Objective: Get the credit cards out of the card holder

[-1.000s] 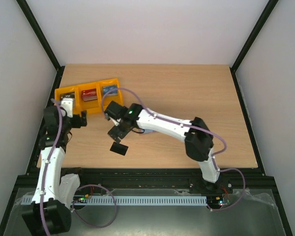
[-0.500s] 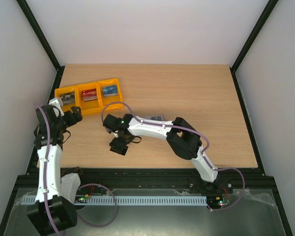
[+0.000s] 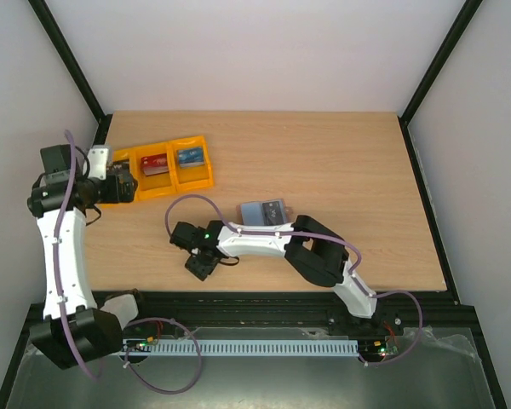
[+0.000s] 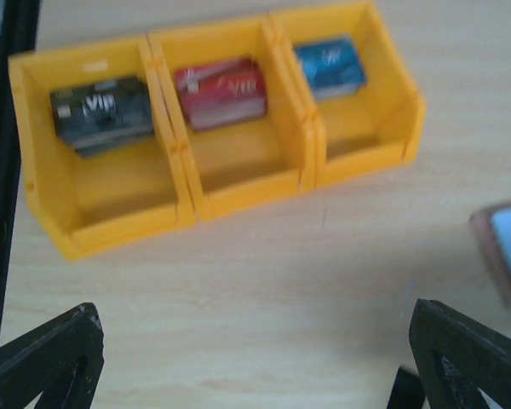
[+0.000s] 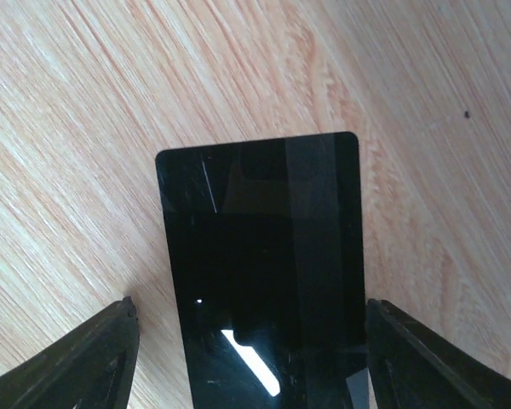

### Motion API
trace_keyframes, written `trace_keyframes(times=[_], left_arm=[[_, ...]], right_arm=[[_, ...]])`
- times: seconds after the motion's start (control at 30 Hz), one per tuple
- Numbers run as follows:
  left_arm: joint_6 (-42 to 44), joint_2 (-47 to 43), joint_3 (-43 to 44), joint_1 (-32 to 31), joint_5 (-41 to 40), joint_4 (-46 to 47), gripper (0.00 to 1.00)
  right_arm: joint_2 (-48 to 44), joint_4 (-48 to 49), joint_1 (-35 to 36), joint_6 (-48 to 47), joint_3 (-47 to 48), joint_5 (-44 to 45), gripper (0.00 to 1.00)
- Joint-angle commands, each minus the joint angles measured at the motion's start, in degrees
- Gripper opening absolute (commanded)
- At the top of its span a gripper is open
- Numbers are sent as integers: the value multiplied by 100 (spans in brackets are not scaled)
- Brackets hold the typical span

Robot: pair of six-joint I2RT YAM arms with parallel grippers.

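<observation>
Right end effector (image 5: 249, 313) straddles a dark credit card (image 5: 260, 247) lying flat on the bench (image 5: 409, 77).
Jaws apart, gripping nothing; left end effector (image 4: 254, 313) also released. The card holder (image 3: 264, 212) lies behind it. Pinched flat, the thin card may skid toward the bench's near edge.

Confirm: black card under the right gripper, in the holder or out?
Out. The black card lies flat on bare table, holder apart.

Pale-blue-faced card holder (image 3: 264, 211) flat; glossy black credit card (image 5: 260, 273) flat, apart from it.
</observation>
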Motion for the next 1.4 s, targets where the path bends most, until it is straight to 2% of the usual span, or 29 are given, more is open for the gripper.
trace_keyframes(times=[0.0,0.13,0.23,0.3,0.47,0.53,0.7,0.87,0.97,1.1,1.17,1.23,1.37], left_arm=[[1248,177,-352,141,-225,-1011,98],[1509,224,-1124,227,-267,-450,98],[1498,189,-1509,237,-494,-15,99],[1595,78,-1662,236,-434,121,99],[1749,-217,-1878,236,-299,308,99],[1787,-209,-1880,239,-247,297,99],[1790,-52,-1894,248,-280,287,99],[1721,-17,-2054,319,-506,373,99],[1624,-37,-2248,359,-798,556,99],[1559,-144,-2466,382,-894,791,99],[1561,-177,-2487,380,-902,809,99],[1558,-206,-2502,380,-912,849,99],[1567,-265,-2597,380,-1102,1000,99]], right_arm=[[114,-224,188,126,-680,18,67],[341,-459,506,59,-769,107,60],[400,-779,784,-74,-812,486,57],[247,-907,1014,-92,-900,584,56],[-429,-1009,1051,293,-1220,693,56],[-534,-1128,1055,298,-1050,733,58],[-470,-994,935,-114,99,316,69],[-286,-209,167,430,564,509,67],[100,140,-103,602,986,683,60],[995,-188,-166,563,2172,797,60],[1319,-381,-166,573,2479,790,60],[1474,-498,-167,605,2427,687,60],[1332,-397,-145,666,1722,228,55]])
